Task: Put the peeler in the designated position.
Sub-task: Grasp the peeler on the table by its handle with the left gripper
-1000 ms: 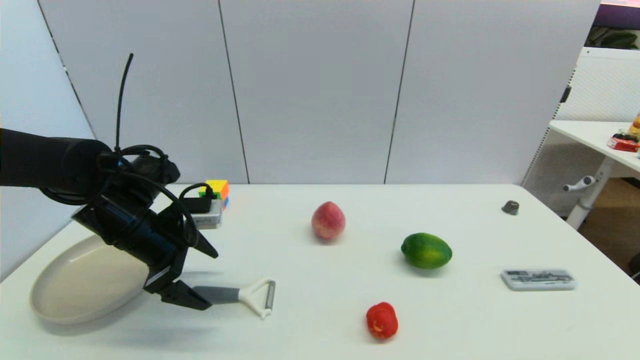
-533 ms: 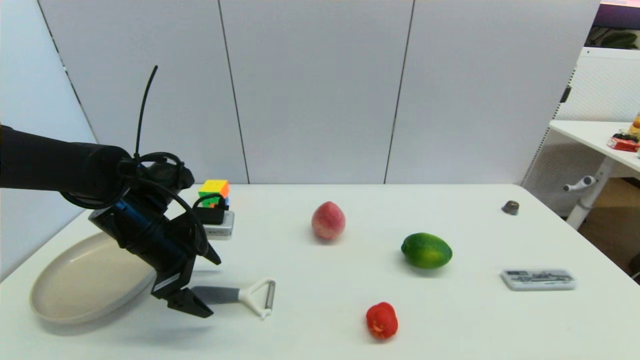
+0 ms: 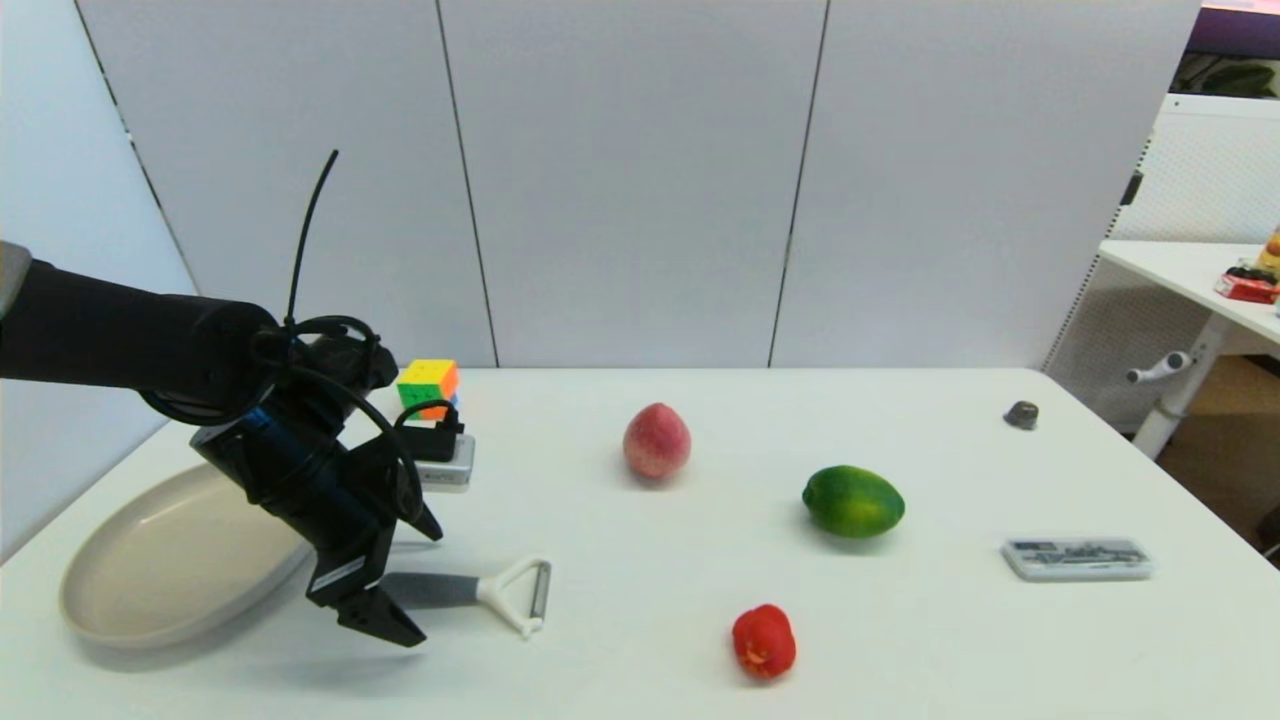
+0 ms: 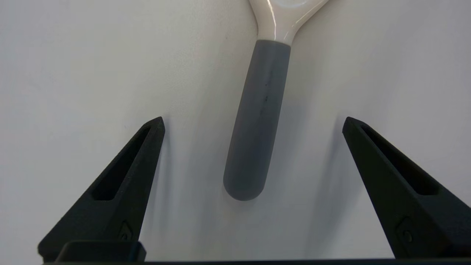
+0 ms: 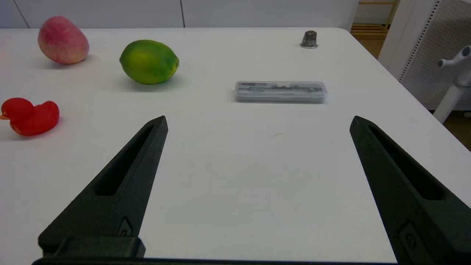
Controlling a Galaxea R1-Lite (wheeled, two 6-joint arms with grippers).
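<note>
The peeler (image 3: 470,590) lies flat on the bare white tabletop, just right of the beige plate, its grey handle pointing toward the plate and its white forked head away from it. No mark on the table shows the designated position. My left gripper (image 3: 425,587) hovers open over the end of the handle. In the left wrist view the peeler's handle (image 4: 257,121) lies between the two spread fingers of the left gripper (image 4: 254,119), touching neither. My right gripper (image 5: 258,118) is open and holds nothing, low over the table's right side and out of the head view.
A beige plate (image 3: 150,570) sits at the near left, under the left arm. A colour cube (image 3: 428,382) stands at the back left. A peach (image 3: 656,441), green fruit (image 3: 853,501), red duck (image 3: 764,641), grey case (image 3: 1077,559) and small dark cap (image 3: 1021,414) are spread to the right.
My left arm has shifted slightly down toward the peeler's handle, fingers still spread. The peeler has not moved.
</note>
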